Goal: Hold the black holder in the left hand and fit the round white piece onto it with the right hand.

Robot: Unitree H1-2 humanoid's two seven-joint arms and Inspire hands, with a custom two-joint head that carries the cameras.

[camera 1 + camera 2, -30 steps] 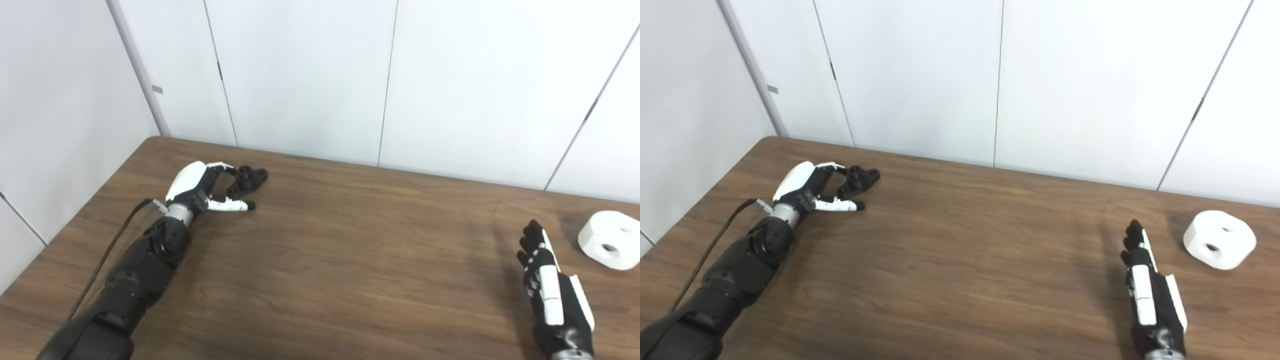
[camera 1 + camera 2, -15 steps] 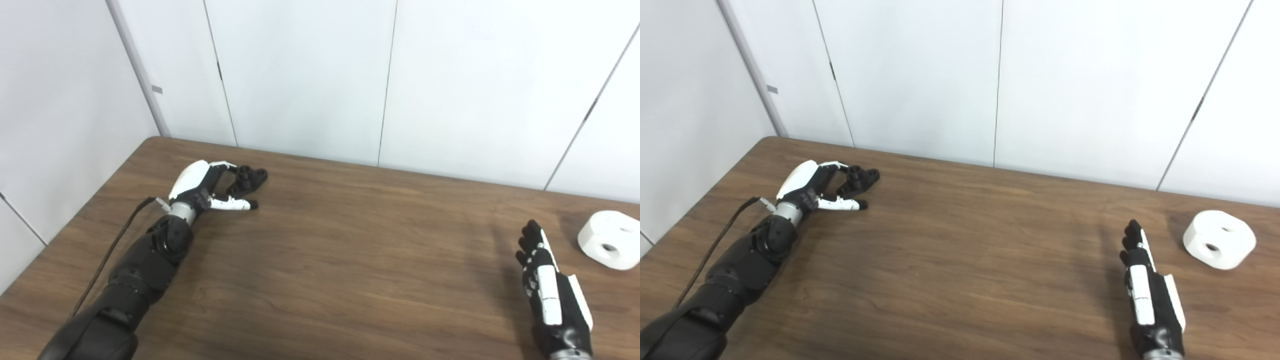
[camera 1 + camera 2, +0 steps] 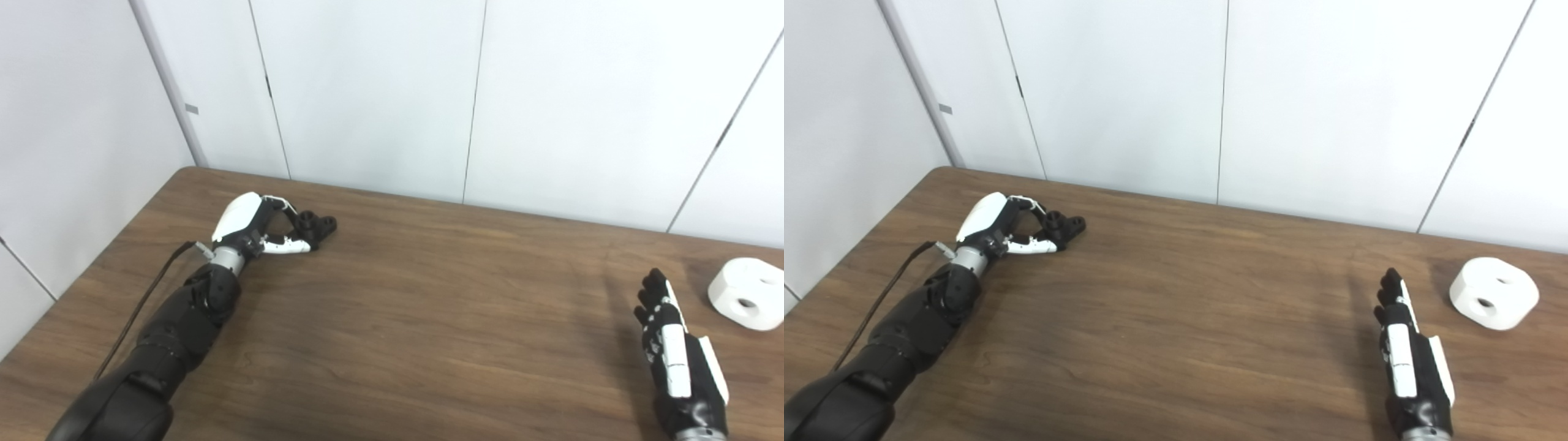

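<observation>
- Left hand is sitting far-left on the counter, fingers and thumb curling around the black holder. Holder is still lying on the wood, not lifted.
- Thumb is running along the holder's near side, fingers arching over from the far side. Looks like contact on both sides, but I can't tell if the grip is actually firm yet; calling it a grasp in progress, not a secured hold.
- Approach from the left makes sense: it's leaving the holder's right end and its holes exposed for the mating part.
- Right hand is hovering near-right above the counter, fingers straight and apart, gripping nothing. Judging it's waiting until the holder is up.
- Round white piece is sitting far-right on the counter, just beyond and right of the right hand, not touching it. Two holes are facing up, probably the fit features.
- Next, as I read it: close and lift left, then the right goes for the white piece.
</observation>
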